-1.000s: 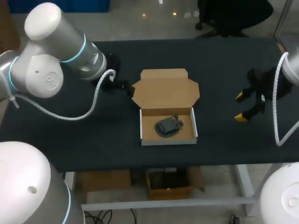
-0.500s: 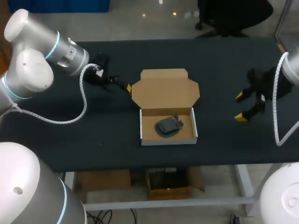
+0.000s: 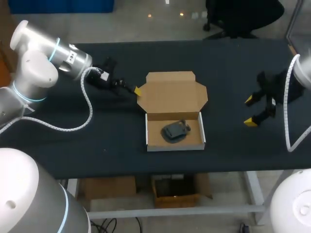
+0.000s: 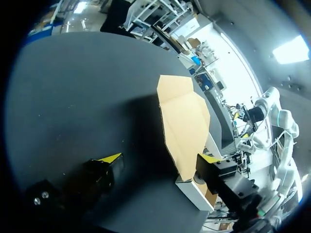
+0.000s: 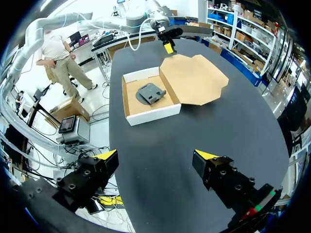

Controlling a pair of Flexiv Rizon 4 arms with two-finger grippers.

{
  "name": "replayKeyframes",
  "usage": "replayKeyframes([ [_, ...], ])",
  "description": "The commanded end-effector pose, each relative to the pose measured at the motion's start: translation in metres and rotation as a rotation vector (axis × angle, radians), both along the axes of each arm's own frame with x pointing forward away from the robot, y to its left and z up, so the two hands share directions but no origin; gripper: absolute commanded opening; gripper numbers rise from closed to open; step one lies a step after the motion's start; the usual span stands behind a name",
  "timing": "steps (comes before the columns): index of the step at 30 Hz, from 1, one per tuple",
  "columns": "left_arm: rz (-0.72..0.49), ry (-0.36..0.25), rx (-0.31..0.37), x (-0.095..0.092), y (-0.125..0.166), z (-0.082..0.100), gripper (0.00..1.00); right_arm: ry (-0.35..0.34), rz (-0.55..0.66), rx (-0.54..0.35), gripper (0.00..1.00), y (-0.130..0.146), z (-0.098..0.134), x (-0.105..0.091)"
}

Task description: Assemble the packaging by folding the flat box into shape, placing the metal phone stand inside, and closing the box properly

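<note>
Shows the box (image 3: 175, 147) mid-table, phone stand (image 3: 175, 130) lying in its tray, lid (image 3: 172, 92) flat open behind, hinge running left to right. Finds the left gripper (image 3: 133, 90), fingers spread and empty, just beside the lid's left edge, and the right gripper (image 3: 250, 110), likewise spread, well apart on the other side. Likely calls for folding the lid forward from the left.

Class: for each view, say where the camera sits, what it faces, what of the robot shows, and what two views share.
Head view: above and behind, looking down on the table; left arm, right arm show.
Left wrist view: on that wrist, facing the box lid; left pincer shows.
Right wrist view: on that wrist, facing the box; right pincer shows.
Shared: head and right wrist show the phone stand.
</note>
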State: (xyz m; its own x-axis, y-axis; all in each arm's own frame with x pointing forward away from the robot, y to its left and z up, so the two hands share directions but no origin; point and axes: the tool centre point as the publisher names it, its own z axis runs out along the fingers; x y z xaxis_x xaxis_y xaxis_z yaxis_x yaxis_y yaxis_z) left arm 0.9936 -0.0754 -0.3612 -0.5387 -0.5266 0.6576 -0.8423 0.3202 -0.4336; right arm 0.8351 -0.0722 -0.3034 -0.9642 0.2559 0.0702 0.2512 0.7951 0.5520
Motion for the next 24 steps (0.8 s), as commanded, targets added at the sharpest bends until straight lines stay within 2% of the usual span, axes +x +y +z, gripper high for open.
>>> replayKeyframes([
  [1,-0.079,0.05,-0.107,0.009,-0.007,-0.005,0.97,0.002,0.002,0.002,1.0,-0.001,0.001,0.0],
  [7,-0.13,0.056,-0.138,0.005,-0.021,-0.004,0.92,0.002,0.002,0.002,1.0,-0.001,0.001,0.0],
  [12,-0.156,0.066,-0.154,0.003,-0.032,-0.003,0.75,0.002,0.002,0.002,1.0,-0.001,0.001,0.0],
  [16,-0.187,0.075,-0.157,0.0,-0.041,-0.004,0.73,0.002,0.002,0.002,1.0,-0.001,0.001,0.0],
  [19,-0.201,0.083,-0.161,-0.001,-0.045,-0.005,0.62,0.002,0.002,0.002,1.0,-0.001,0.001,0.0],
  [23,-0.21,0.081,-0.163,-0.006,-0.049,-0.005,0.54,0.002,0.002,0.002,1.0,-0.001,0.001,0.0],
  [24,-0.215,0.076,-0.161,-0.008,-0.051,-0.004,0.49,0.002,0.002,0.002,1.0,-0.001,0.001,0.0],
])
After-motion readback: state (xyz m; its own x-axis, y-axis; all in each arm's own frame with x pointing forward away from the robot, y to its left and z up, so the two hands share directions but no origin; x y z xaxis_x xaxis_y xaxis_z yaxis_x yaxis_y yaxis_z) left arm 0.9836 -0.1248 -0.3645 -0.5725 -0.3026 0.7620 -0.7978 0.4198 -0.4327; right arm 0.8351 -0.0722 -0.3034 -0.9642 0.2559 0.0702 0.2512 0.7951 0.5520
